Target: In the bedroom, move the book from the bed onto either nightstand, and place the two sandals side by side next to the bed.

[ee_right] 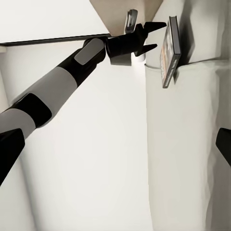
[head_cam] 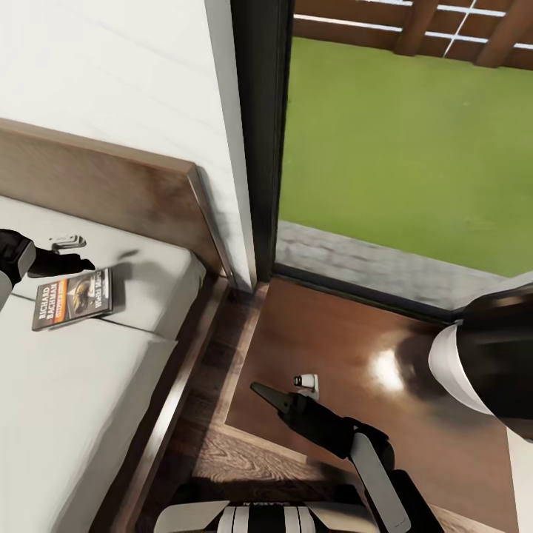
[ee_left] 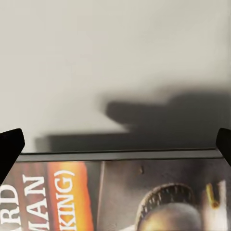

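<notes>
Head view: bed (head_cam: 89,385) beside nightstand (head_cam: 348,348); book (head_cam: 72,298) flat near mattress's headboard edge. Left gripper (head_cam: 83,263) open, empty, above book's far edge. Risk judged: thin cover slipping, pushed along mattress.

the left arm (head_cam: 11,259) ran off the head view's edge behind its fingers (head_cam: 78,263). in the left wrist view the book (ee_left: 120,197) below the fingers (ee_left: 9,147) was cut off by the frame, its lettering only partly readable. the small white gadget (head_cam: 68,240) beyond the fingers was too small to identify. the nightstand (head_cam: 355,348) beside the right fingers (head_cam: 266,392) was partly hidden by the right arm (head_cam: 481,355). the bed (head_cam: 89,385) continued out of the frame.
</notes>
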### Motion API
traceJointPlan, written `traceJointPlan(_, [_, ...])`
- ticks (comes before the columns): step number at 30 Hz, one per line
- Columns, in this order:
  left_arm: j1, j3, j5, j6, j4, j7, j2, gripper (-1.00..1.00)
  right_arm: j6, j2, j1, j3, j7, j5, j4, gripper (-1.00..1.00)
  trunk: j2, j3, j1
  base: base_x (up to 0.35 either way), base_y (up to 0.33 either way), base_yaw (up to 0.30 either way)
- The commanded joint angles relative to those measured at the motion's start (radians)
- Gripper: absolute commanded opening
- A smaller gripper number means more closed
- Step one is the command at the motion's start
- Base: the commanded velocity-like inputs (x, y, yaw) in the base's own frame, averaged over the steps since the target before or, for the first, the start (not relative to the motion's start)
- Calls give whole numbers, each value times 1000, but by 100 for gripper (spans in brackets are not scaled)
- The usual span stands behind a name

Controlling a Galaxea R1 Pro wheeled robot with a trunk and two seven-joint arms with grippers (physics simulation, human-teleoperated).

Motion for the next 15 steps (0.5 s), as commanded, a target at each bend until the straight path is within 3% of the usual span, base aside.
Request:
traceJointPlan(1, [-1,6,-11,1,-2,-8,0,100,7,0,0,0,-1,-5,0,100,0,-1,0,0,0,0])
traceJointPlan(15, [-1,6,-11,-6,-2,-8,0,100,9,0,0,-1,2,-3,3,100,0,-4,0,0,0,0])
